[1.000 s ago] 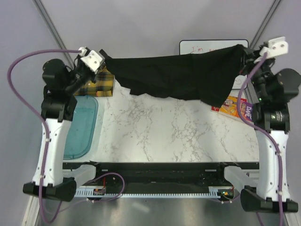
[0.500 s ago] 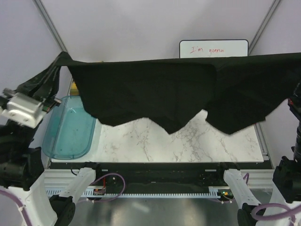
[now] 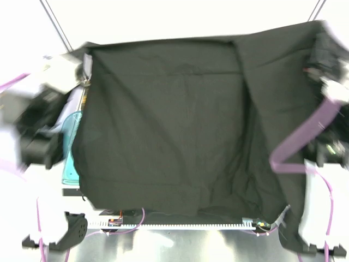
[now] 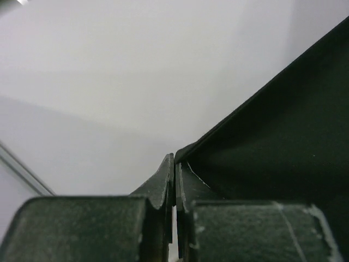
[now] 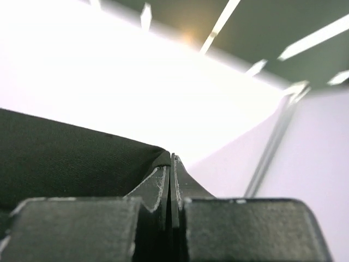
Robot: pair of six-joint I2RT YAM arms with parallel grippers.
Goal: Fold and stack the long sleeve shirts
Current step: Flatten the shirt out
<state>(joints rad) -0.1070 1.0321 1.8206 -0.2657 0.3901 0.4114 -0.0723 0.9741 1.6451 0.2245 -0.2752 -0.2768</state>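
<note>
Glare whitens everything around the black shirt point(image 3: 163, 125); side edges motion-blurred, wrist views soft.

Top external camera looked down from above and behind the arms; the black shirt point(image 3: 163, 125) filled most of its field. Each wrist camera sat close behind its fingertips, left gripper point(image 4: 174, 177) and right gripper point(image 5: 170, 172), facing upward. All three views shared the black shirt's taut edge.

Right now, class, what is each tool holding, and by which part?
Both hold the black shirt, spread out between them: the left tool pinches one top corner of the cloth, the right tool the other.
</note>
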